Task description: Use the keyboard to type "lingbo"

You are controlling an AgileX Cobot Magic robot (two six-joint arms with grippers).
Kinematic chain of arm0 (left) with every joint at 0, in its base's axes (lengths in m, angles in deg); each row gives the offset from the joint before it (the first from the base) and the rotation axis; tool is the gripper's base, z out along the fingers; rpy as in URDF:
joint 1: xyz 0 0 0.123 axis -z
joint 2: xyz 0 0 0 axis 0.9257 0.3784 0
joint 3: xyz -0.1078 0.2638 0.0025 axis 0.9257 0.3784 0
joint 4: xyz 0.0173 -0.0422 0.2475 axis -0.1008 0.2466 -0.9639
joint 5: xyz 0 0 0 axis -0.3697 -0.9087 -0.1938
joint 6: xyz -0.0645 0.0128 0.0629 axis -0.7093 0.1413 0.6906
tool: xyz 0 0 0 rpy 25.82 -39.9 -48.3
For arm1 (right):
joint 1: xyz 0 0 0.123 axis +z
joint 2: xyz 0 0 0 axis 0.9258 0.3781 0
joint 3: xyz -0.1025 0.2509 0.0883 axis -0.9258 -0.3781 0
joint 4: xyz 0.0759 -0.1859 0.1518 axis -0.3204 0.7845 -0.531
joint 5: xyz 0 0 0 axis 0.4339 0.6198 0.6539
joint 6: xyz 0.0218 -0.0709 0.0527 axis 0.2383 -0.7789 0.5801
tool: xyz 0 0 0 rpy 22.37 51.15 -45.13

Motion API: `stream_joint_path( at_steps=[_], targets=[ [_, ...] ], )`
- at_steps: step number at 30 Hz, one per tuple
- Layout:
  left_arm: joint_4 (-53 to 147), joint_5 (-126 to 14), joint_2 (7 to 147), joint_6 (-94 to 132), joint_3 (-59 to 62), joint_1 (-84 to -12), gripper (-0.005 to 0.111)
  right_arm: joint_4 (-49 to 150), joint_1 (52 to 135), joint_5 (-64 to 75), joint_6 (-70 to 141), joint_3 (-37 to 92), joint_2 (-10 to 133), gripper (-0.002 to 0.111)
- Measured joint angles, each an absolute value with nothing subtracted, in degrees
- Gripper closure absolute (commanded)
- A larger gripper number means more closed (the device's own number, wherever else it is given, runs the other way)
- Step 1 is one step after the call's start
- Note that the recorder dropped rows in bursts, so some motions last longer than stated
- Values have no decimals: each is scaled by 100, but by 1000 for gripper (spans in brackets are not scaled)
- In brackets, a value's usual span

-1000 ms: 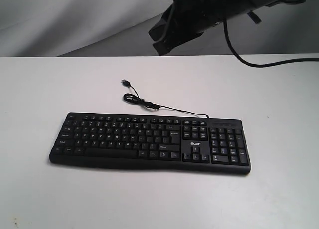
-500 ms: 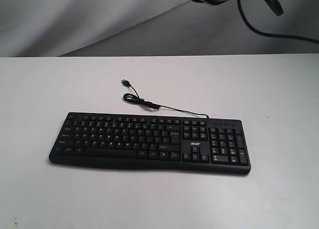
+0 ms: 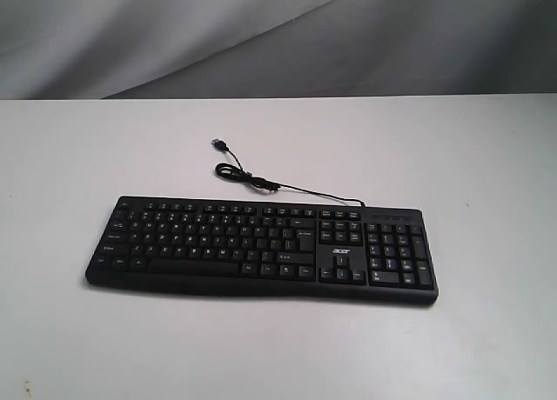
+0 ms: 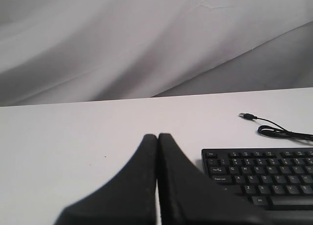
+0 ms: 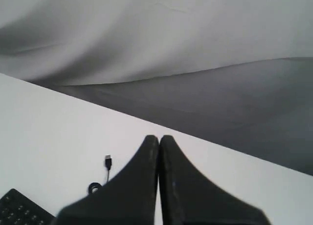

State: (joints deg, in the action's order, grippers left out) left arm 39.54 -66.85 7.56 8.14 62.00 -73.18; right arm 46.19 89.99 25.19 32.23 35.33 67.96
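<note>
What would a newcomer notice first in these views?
The black acer keyboard lies across the middle of the white table, its thin USB cable curling off its far edge to a loose plug. The left pincer and the right pincer each loom in their own wrist view, shut with nothing between the fingers; neither shows in the exterior view.

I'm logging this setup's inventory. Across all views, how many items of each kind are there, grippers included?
keyboard: 1
USB cable, attached to the keyboard: 1
grippers, fingers closed: 2 (left gripper, right gripper)
Total: 4
</note>
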Motion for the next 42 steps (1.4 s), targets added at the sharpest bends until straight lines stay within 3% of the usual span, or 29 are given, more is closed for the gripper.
stream_joint_path(
  at_steps=[5,18,26,42],
  targets=[
    [3954,-6685,756,814,6200,-7318,106,5050,8709,2142,3311,2477,5507,108],
    [3954,-6685,756,814,6200,-7318,106,5119,6332,1724,3410,-572,1442,108],
    [3954,-6685,756,814,6200,-7318,106,5130,6213,1724,3713,-1547,-103,108],
    [3954,-6685,756,814,6200,-7318,106,5128,6213,2151,3776,-3606,-775,108]
  ],
)
